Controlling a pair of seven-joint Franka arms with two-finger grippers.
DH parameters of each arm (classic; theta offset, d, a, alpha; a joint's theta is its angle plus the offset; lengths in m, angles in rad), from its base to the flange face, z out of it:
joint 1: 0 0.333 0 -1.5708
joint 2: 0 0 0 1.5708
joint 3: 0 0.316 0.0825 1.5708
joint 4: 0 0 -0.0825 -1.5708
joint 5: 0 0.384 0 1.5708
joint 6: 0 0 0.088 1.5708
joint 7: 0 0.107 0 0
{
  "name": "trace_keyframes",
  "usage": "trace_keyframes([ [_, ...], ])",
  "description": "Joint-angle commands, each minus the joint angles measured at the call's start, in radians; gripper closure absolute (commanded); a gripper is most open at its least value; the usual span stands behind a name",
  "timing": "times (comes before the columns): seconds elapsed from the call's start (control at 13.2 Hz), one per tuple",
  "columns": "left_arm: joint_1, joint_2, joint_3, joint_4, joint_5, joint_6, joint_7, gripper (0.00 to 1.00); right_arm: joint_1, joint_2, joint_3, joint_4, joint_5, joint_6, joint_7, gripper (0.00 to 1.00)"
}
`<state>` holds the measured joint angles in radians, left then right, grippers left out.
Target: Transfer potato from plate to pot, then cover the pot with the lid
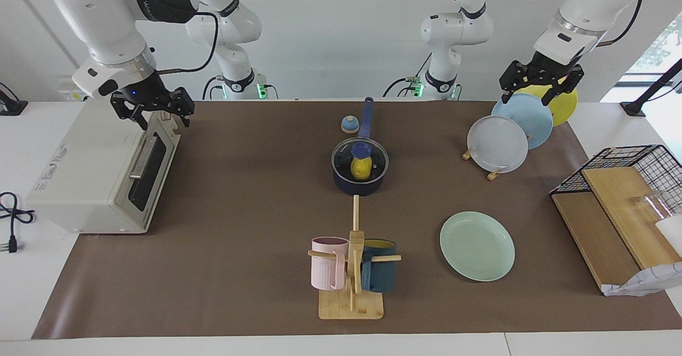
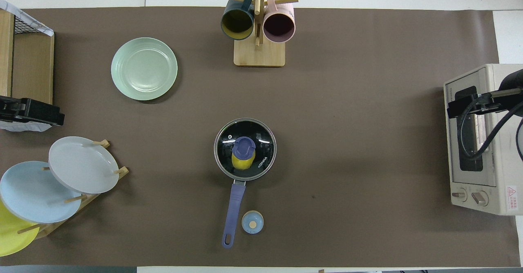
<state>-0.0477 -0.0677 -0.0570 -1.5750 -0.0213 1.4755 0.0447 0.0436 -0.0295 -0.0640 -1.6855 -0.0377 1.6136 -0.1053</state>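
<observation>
The yellow potato (image 1: 361, 169) sits inside the dark navy pot (image 1: 358, 186) at the middle of the table. The clear glass lid (image 1: 374, 156) with its blue knob rests on the pot's rim and covers it. The overhead view shows the same: the potato (image 2: 242, 163) under the lid (image 2: 261, 142), with the pot's blue handle (image 2: 235, 207) pointing toward the robots. The mint-green plate (image 1: 477, 245) is empty and lies farther from the robots, toward the left arm's end. My left gripper (image 1: 538, 94) hangs open near the plate rack. My right gripper (image 1: 160, 115) hangs open over the toaster oven.
A toaster oven (image 1: 101, 175) stands at the right arm's end. A rack of upright plates (image 1: 498, 143) and a wire basket with boards (image 1: 623, 207) stand at the left arm's end. A mug tree (image 1: 352, 263) stands farther out than the pot. A small blue-topped bell (image 1: 349, 124) sits beside the pot's handle.
</observation>
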Motion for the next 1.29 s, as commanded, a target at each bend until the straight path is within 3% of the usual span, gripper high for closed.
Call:
trace_keyframes([
  [0.0, -0.003, -0.034, 0.0, -0.043, -0.009, 0.034, -0.005, 0.0, -0.033, 0.034, 0.01, 0.018, 0.021, 0.022, -0.014, 0.0],
  [1.21, 0.003, -0.034, 0.0, -0.046, -0.009, 0.043, -0.003, 0.0, -0.039, 0.028, 0.013, 0.029, 0.033, 0.031, 0.001, 0.0],
])
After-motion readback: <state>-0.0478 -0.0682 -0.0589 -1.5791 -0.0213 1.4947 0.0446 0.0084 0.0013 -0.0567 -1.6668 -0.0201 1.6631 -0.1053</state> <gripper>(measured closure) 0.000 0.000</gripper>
